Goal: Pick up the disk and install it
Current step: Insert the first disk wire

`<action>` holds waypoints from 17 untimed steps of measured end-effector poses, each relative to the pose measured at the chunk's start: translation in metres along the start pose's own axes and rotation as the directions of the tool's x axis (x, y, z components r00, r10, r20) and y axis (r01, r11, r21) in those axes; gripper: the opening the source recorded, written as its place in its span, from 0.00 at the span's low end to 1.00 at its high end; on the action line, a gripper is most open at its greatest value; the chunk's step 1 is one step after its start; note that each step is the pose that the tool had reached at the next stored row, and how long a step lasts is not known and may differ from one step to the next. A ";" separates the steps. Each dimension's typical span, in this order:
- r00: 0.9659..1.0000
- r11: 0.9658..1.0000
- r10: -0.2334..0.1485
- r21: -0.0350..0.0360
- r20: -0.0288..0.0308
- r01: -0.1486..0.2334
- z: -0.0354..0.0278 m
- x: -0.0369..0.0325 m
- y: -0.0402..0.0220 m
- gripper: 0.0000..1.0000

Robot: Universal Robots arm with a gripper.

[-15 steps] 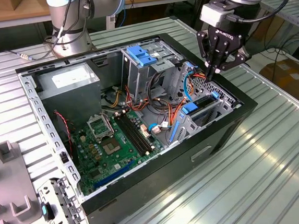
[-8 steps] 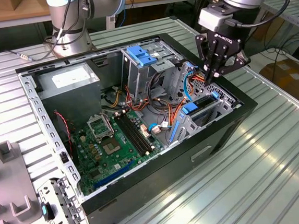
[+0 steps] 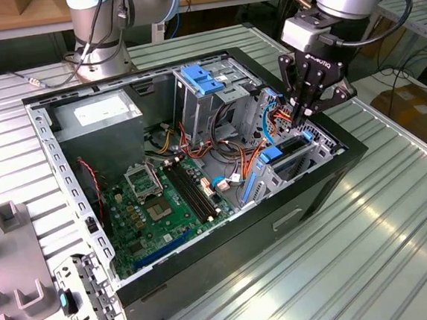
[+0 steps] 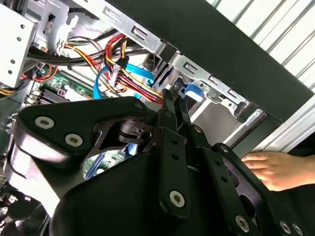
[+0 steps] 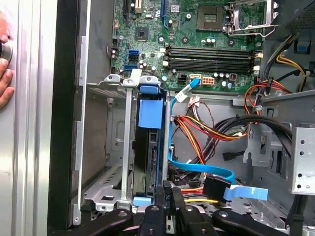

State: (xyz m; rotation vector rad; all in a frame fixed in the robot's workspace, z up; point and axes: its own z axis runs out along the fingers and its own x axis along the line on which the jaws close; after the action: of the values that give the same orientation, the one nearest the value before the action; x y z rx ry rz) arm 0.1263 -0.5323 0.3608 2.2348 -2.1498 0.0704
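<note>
Nearest us, lower centre of the first wrist view, our gripper (image 5: 168,196) has its fingers (image 5: 163,194) nearly closed at the bay mouth. Just beyond, the disk (image 5: 149,147) sits on edge in its slot, blue rails showing. Farther up lies the motherboard (image 5: 197,44). We judge a skewed push could jam the rails or snag the blue cable (image 5: 197,169)

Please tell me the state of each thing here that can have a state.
computer case: lying on its side, side panel off.
disk: standing on edge inside the drive cage.
gripper: nearly shut, at the cage, close to the disk.
processor socket: bare, no cooler fitted.
</note>
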 end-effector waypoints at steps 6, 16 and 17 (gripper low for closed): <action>1.000 1.000 0.004 0.000 0.000 -0.004 0.0059 0.0043 0.0052 0.17; 0.999 0.999 0.039 -0.002 0.000 -0.039 0.0132 0.0114 0.0087 0.17; 0.999 0.999 0.039 -0.002 0.000 -0.039 0.0133 0.0114 0.0093 0.17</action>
State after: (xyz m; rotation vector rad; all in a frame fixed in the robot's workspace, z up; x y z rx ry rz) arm 0.1175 -0.5448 0.3482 2.1915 -2.1929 0.0689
